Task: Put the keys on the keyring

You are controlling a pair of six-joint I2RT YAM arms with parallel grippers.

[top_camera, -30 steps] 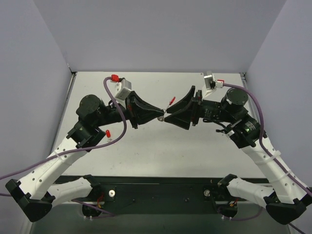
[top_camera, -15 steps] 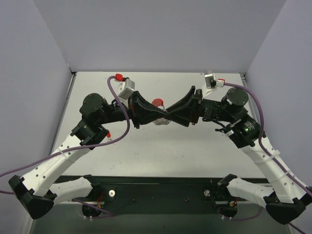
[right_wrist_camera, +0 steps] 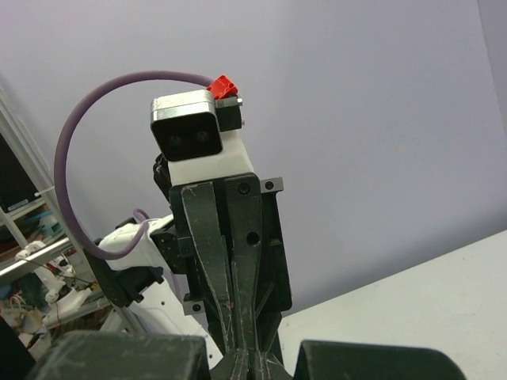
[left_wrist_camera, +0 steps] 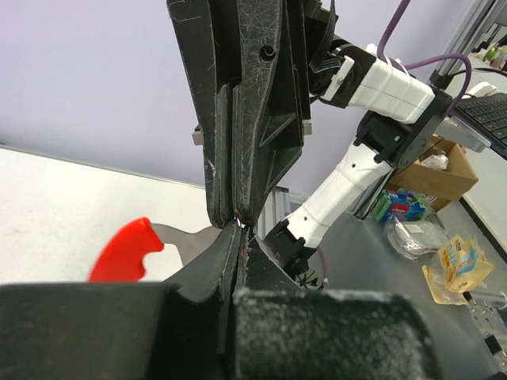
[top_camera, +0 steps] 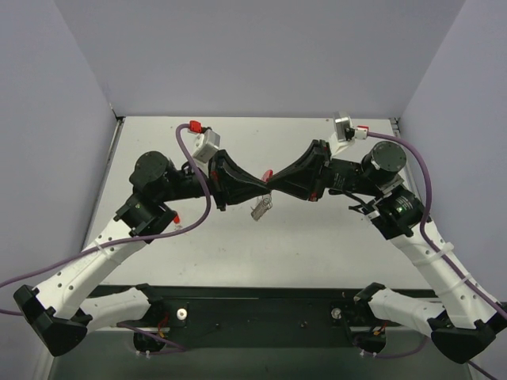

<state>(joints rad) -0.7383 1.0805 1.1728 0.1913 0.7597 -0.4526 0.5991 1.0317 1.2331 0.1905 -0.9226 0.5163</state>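
From overhead I see both arms raised over the table point(top_camera: 317, 245), meeting tip to tip above its middle. The left claw point(top_camera: 262, 187) has its fingers pressed together, and so does the right claw point(top_camera: 274, 186). In the left wrist view the left claw point(left_wrist_camera: 238, 239) points up at the right claw point(left_wrist_camera: 239, 215) with their tips touching. The keyring point(left_wrist_camera: 127, 249) shows as a red curved piece just left of that contact, and a flat silver part runs from it into the pinch. I cannot tell which claw actually grips it. Overhead, the red of the keyring point(top_camera: 268, 173) sits right at the joined tips. The keys point(top_camera: 260, 209) hang just below the left claw's tip, bunched with the chain and too small to separate. The right wrist view shows only the two claws, tips together.
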